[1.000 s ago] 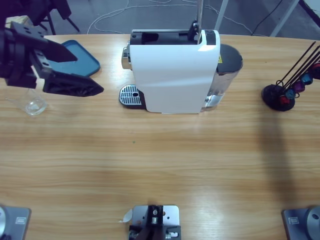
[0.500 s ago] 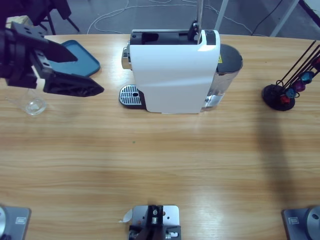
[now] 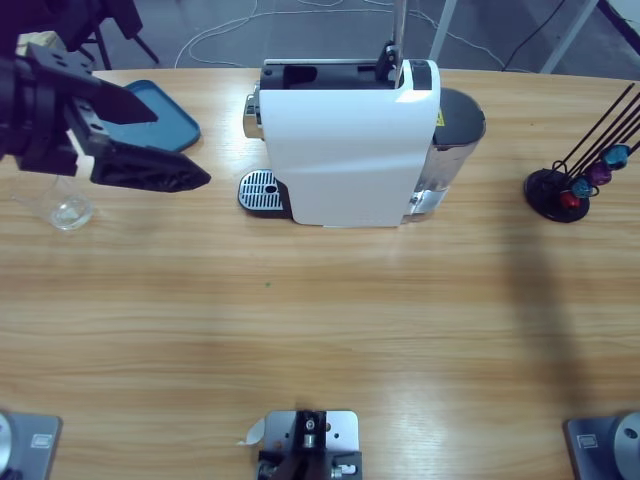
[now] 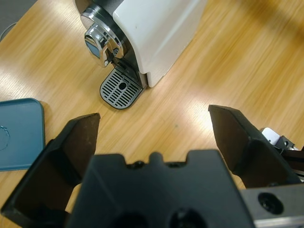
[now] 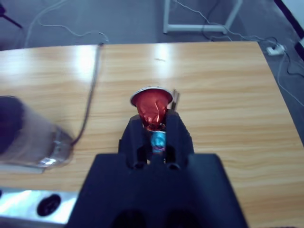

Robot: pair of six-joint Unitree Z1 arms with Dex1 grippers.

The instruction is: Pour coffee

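Right hand (image 5: 154, 124) grips a red capsule (image 5: 151, 108) above the desk (image 5: 228, 95), left hand (image 4: 156, 137) gapes empty near the coffee machine (image 3: 350, 140); loading seems next, needing careful slot alignment.

A long wooden table (image 3: 330, 320) was seen from above, its grain running from left to right. A white coffee machine (image 3: 350, 140) was set on it at the far middle, with a round black drip grate (image 3: 262, 190) at its left foot. A blue tray (image 3: 155, 115) was laid at the far left, and a clear glass (image 3: 65, 205) was placed just nearer than it. A black capsule stand (image 3: 560, 190) was set at the far right.
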